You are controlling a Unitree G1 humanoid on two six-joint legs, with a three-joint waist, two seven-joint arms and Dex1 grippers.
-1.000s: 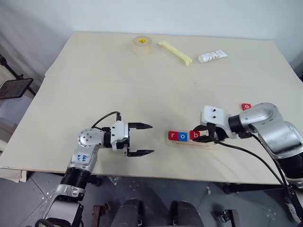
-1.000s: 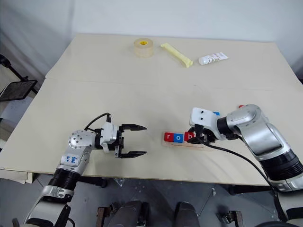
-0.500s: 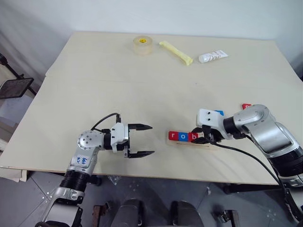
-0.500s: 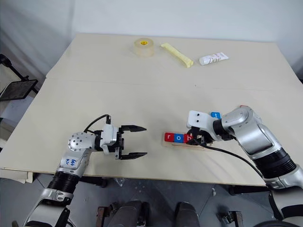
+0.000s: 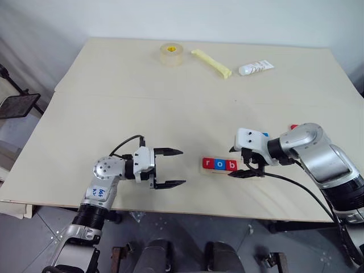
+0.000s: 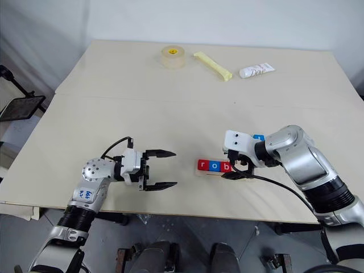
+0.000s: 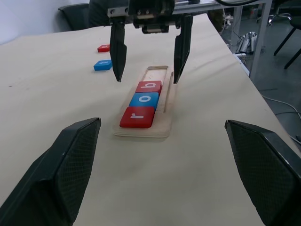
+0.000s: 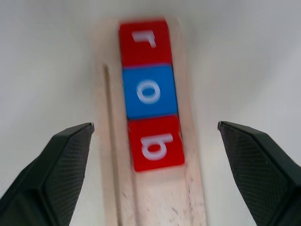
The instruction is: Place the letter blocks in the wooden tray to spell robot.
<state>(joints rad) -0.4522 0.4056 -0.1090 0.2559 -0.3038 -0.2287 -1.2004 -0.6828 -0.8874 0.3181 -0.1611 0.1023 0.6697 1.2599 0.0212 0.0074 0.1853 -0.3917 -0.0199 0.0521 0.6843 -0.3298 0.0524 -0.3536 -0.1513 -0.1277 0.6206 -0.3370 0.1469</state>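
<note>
r, o, b seated in wooden tray [image 7: 157, 120]; right gripper [image 7: 146, 56] fingers spread above b block [image 7: 149, 87].
Lift straight clear without nudging b; left gripper [image 5: 169, 168] spread, idle.

Five letter blocks are counted on the table: three are seated in a row in the one wooden tray [image 7: 163, 101], a red r [image 7: 137, 117], a blue o [image 7: 145, 100] and a red b [image 7: 149, 87], while one blue block [image 7: 102, 65] and one red block [image 7: 104, 48] are left loose beyond it. At the far edge, one tape roll [image 5: 170, 54], one yellow stick [image 5: 211, 63] and one white tube [image 5: 255, 68] are seen.
</note>
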